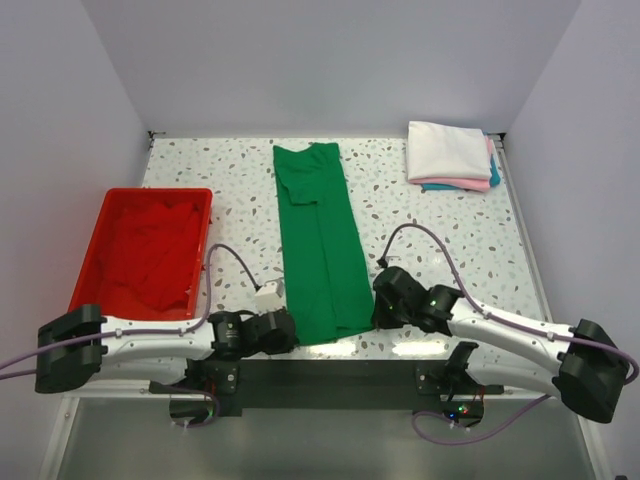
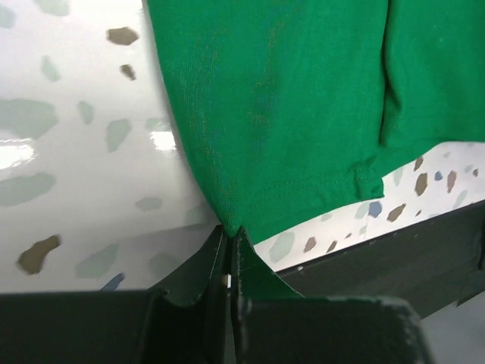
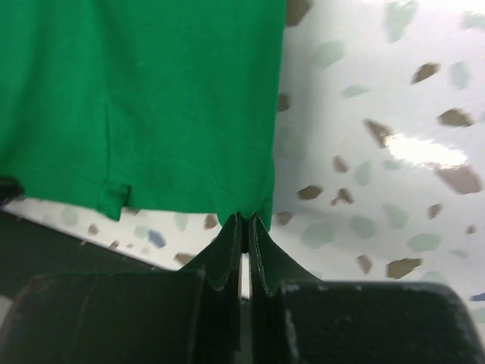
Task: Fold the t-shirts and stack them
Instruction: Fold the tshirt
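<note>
A bright green t-shirt [image 1: 318, 240] lies as a long narrow strip down the middle of the table, sides folded in. My left gripper [image 1: 284, 328] is at its near left corner, and the left wrist view shows its jaws shut on that corner of the green t-shirt [image 2: 288, 114]. At the near right corner my right gripper [image 1: 380, 305] pinches the hem of the green t-shirt [image 3: 151, 106], jaws shut. A stack of folded t-shirts [image 1: 450, 155], white on top with pink and light blue beneath, rests at the far right corner.
A red plastic tray [image 1: 105, 225] holding red cloth stands at the left of the table. The black front rail [image 1: 330, 375] runs along the near edge between the arm bases. White walls close in the far, left and right sides.
</note>
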`<state>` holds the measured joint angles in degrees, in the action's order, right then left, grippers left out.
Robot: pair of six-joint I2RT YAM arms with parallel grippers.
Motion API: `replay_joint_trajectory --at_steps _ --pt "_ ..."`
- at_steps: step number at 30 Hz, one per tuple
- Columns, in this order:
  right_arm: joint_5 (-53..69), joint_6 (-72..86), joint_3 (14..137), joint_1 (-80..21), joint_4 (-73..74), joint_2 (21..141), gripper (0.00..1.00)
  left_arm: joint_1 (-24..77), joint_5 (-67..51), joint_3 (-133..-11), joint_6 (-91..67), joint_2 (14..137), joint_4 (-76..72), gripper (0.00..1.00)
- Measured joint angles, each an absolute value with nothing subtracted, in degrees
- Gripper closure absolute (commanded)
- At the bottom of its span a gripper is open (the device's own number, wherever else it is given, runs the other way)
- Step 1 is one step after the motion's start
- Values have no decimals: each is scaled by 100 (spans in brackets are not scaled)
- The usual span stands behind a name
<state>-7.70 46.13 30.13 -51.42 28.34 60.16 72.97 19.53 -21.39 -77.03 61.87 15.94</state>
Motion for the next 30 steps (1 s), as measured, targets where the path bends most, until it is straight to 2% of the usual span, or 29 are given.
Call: replay_joint_trajectory --at_steps 7,12,16,23,30 --pt "-784 5277 2781 -6108 2869 5524 100 7321 1925 -2139 -7507 5452 2630 100" --pt "-993 5345 2923 -6208 3201 5459 100 7321 1981 -2276 -7275 5384 3009 100" --pt "-1428 5177 3629 -6206 3557 5601 100 7214 2276 -2849 -7026 5496 3210 100" --pt "-1817 4578 4890 -5614 3476 6438 100 5959 2536 -3538 -6243 5782 2735 100" --pt "-2012 3922 5695 -4871 3046 7712 100 4753 2777 -4130 -5634 6788 1907 100"
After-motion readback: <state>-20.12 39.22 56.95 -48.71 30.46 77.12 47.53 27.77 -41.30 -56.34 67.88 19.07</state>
